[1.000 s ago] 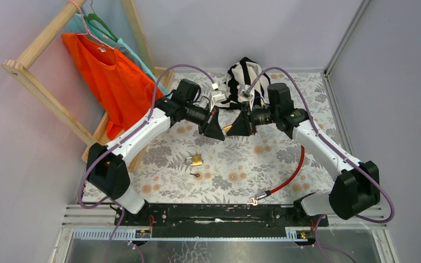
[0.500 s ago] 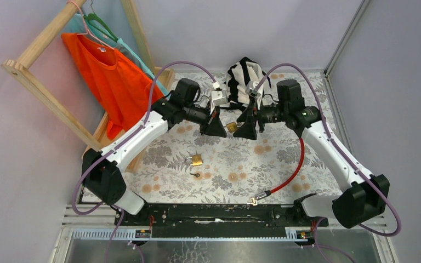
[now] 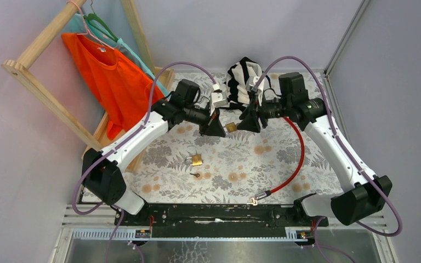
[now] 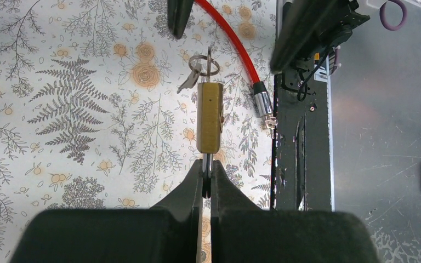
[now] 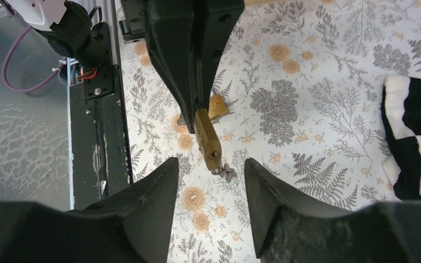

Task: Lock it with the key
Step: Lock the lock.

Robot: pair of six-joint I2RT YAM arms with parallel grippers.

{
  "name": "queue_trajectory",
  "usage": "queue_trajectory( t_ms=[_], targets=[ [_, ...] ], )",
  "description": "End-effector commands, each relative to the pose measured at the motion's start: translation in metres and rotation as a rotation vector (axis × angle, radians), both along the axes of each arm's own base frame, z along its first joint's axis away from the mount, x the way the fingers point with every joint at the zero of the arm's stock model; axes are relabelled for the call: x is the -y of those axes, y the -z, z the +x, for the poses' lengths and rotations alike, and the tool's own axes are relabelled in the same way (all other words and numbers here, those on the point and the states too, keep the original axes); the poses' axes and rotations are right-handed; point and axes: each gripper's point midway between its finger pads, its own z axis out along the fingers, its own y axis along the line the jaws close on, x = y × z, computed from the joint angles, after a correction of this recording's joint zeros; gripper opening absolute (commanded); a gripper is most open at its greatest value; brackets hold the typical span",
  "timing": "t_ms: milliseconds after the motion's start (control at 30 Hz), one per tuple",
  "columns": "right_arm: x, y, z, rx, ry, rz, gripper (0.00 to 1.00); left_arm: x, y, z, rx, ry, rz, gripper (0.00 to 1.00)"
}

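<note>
The left pincer (image 4: 206, 164) is clenched on the shackle end of a small rectangular brass padlock (image 4: 210, 118), held in the air over the middle of the floral-patterned desk (image 3: 235, 159), mid-way along. A small silver key on a ring (image 4: 207, 61) sits in its keyhole. The right pincer (image 5: 211, 164) is released, jaws straddling the key, not touching. Step: gripping the key. Next it likely needs a square pinch on the key, then a turn.

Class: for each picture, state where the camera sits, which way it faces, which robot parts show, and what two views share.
Top view: above and behind the bases, facing down at the table; both arms, left gripper and right gripper show.
Left wrist: on the left arm, facing along its shut fingers at the padlock they hold.
Right wrist: on the right arm, facing between its open fingers.
Shared: both wrist views show that padlock, from opposite ends.
</note>
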Motion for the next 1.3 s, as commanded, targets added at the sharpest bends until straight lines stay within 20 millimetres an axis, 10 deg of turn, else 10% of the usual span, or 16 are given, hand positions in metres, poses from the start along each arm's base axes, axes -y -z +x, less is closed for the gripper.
queue_trajectory(
  t_ms=[0, 600, 1267],
  targets=[
    [-0.003, -0.006, 0.002, -0.002, -0.041, 0.002, 0.52, 0.003, -0.014, -0.003, 0.068, 0.023, -0.037, 0.00],
    [-0.005, 0.006, 0.004, -0.032, -0.071, -0.020, 0.00, 0.002, -0.010, -0.004, 0.073, 0.027, -0.030, 0.00],
    [0.018, 0.015, 0.017, 0.066, -0.003, -0.136, 0.00, -0.008, 0.003, 0.002, 0.164, 0.000, 0.018, 0.00]
  ],
)
